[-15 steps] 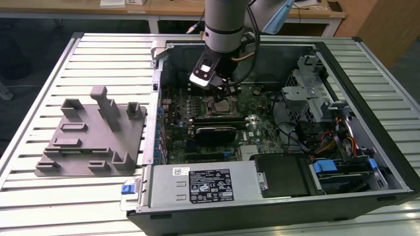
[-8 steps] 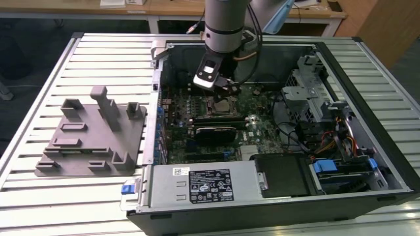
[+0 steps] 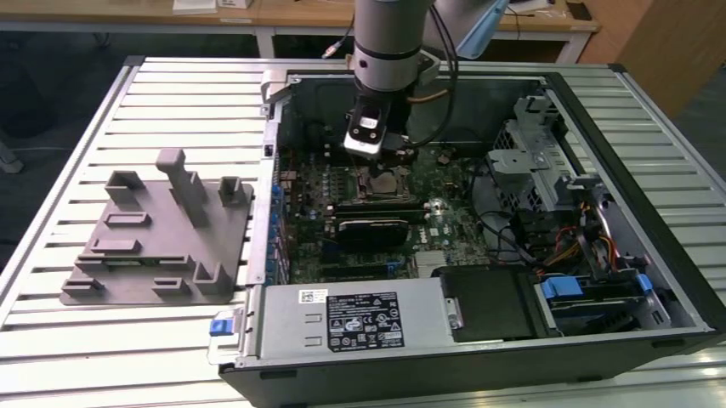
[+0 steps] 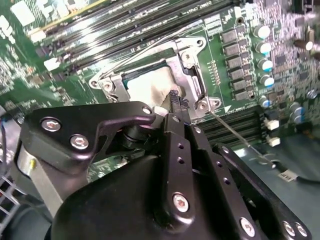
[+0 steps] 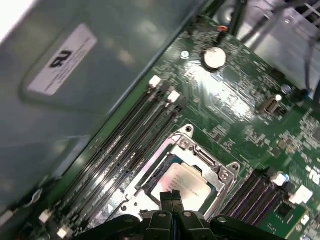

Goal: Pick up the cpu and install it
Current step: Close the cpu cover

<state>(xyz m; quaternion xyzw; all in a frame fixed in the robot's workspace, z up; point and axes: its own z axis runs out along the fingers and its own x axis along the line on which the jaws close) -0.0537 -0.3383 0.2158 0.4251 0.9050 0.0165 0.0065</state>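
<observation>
On the exterior view's left, a grey tray (image 3: 159, 246) with upright posts stands on the slatted worktop (image 3: 68, 357). To its right lies the open computer case (image 3: 477, 361), with a printed label (image 3: 363, 321) on its power supply. The hand (image 3: 380, 166) hangs over the motherboard. In the first wrist view its fingertips (image 5: 166, 199) are pressed together, gripping nothing, at the cpu (image 5: 186, 181); I cannot tell whether they touch it. The cpu is square, so it has no long axis. It lies flat in the metal socket frame (image 5: 220, 167), shiny face up, edges parallel to the frame. A white label (image 5: 62, 60) sits on the case wall.
</observation>
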